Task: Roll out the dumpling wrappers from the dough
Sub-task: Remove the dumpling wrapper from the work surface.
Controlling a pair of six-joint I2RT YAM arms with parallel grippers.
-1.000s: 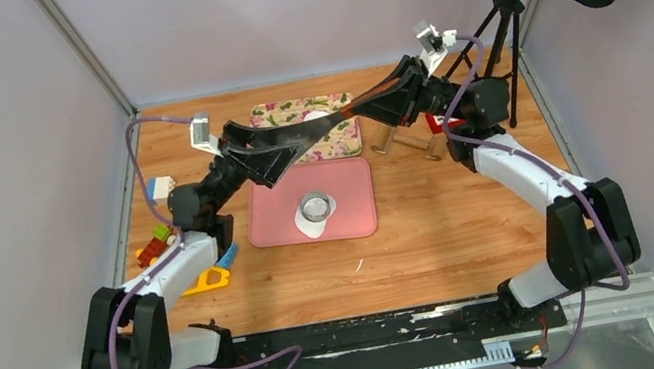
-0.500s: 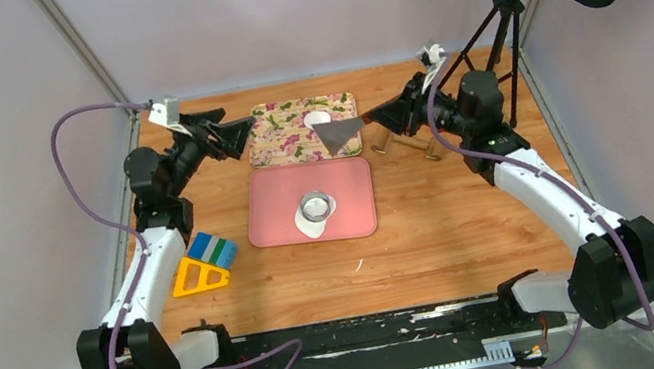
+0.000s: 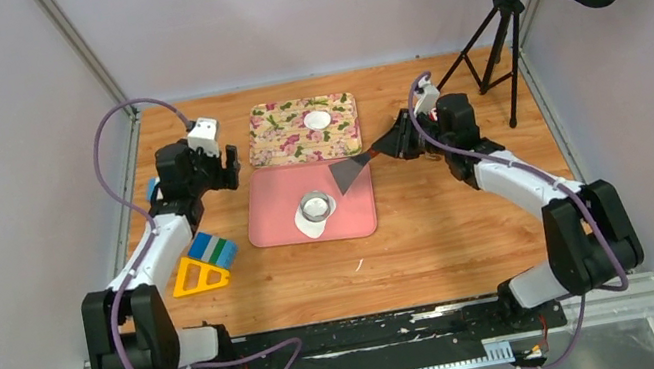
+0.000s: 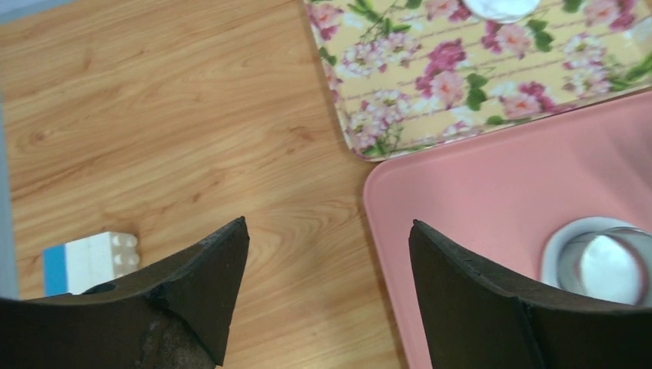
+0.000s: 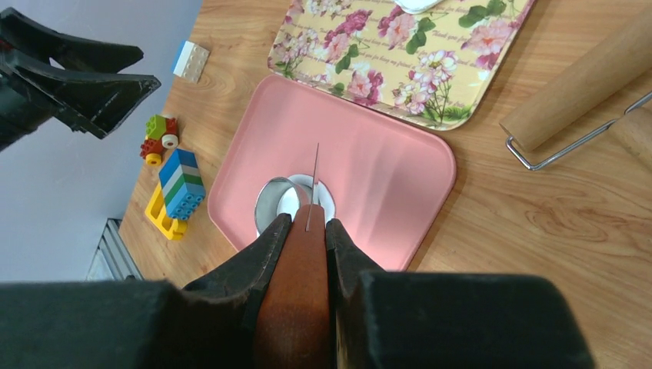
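Note:
A round white dumpling wrapper [image 3: 319, 119] lies on the floral tray [image 3: 280, 142]. A metal ring cutter [image 3: 314, 207] stands on a flat irregular sheet of white dough [image 3: 310, 227] on the pink mat [image 3: 354, 215]. My right gripper [image 3: 389, 146] is shut on the brown wooden handle of a scraper [image 5: 296, 284]. Its thin metal blade [image 3: 348, 173] hangs over the mat's far right corner. My left gripper [image 3: 224, 167] is open and empty above the wood, left of the mat. In the left wrist view [image 4: 329, 223] the ring cutter [image 4: 607, 265] is at the right edge.
A wooden rolling pin [image 5: 584, 81] with a wire frame lies right of the tray. Toy bricks [image 3: 210, 249] and a yellow triangle [image 3: 197, 278] lie left of the mat, and a white and blue brick [image 4: 88, 257] farther back. A tripod [image 3: 498, 22] stands at the back right.
Both arms have drawn back from the floral tray. The right gripper carried the scraper down to the mat's far right corner. The left gripper swung left, then lowered beside the mat.

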